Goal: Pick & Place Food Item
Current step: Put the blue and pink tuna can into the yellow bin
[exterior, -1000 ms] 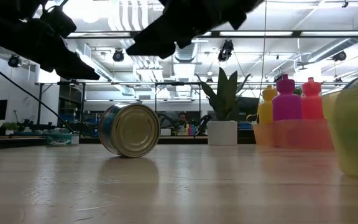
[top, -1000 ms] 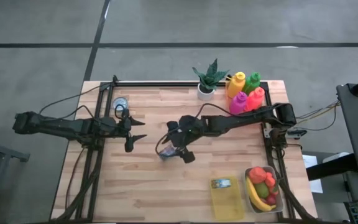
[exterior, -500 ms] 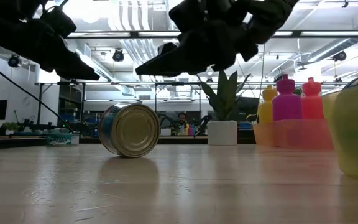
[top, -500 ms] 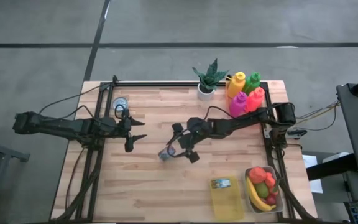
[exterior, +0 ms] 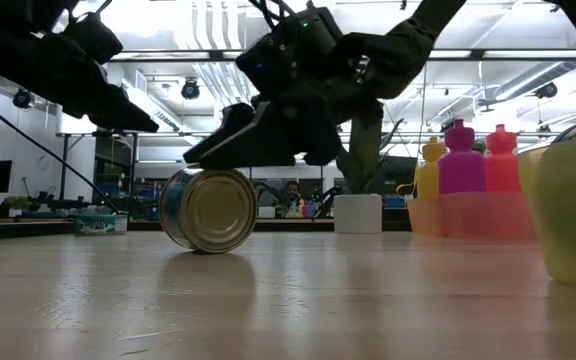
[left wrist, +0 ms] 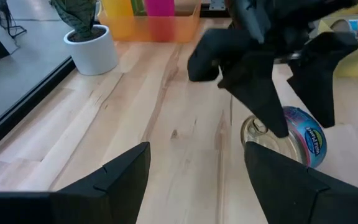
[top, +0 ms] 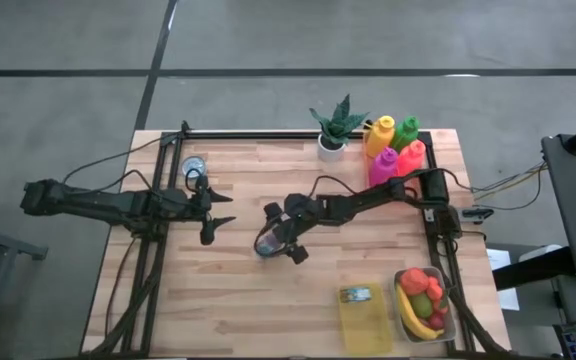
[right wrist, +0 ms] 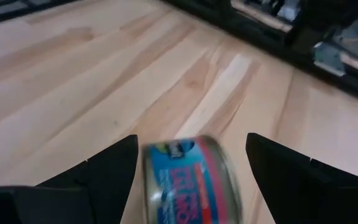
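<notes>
Robotics lab or workshop. Wooden bench (top: 268, 300) stands on bare concrete floor (top: 268, 40); beyond it, open hall with exposed ceiling ducts (exterior: 208, 25), strip lights, equipment racks, and a seated person (exterior: 293, 192).

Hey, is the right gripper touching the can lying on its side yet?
Cannot tell. In the right wrist view the open right gripper straddles the can with table showing either side, but the low view shows a fingertip meeting its top.
</notes>
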Tool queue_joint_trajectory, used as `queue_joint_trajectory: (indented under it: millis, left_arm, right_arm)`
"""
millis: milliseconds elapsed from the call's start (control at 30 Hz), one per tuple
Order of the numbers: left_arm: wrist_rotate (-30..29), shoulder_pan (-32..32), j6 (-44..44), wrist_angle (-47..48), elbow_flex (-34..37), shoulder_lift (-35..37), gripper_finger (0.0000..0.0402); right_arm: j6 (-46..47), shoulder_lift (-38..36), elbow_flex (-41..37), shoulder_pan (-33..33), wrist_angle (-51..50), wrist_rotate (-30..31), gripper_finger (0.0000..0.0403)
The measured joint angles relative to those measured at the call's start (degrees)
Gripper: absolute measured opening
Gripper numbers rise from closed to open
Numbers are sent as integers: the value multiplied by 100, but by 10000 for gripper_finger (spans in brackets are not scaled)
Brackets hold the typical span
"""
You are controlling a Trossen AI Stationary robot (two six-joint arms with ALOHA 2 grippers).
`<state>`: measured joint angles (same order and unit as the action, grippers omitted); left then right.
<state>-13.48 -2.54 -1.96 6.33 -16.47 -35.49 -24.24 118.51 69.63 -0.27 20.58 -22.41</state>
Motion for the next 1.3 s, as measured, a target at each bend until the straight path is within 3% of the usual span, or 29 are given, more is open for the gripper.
queue_joint_trajectory:
  millis: [267, 700, 800, 1033, 1300]
  left_arm:
    - [-1, 1, 0, 101, -2, -15, 263]
    - [-1, 0, -2, 145, 0, -150, 263]
    - [1, -1, -2, 149, 0, -148, 263]
    - [-1, -1, -2, 147, 0, -148, 263]
    - [-1, 0, -2, 146, 0, -148, 263]
  right_arm:
    - [6, 430, 336, -14, -809, -50, 297]
    - [21, 470, 520, -44, -887, -14, 293]
    - [23, 460, 524, -44, -1127, -13, 269]
    - [25, 449, 584, -57, -1579, 117, 170]
    - [309, 447, 706, -55, -1616, 315, 169]
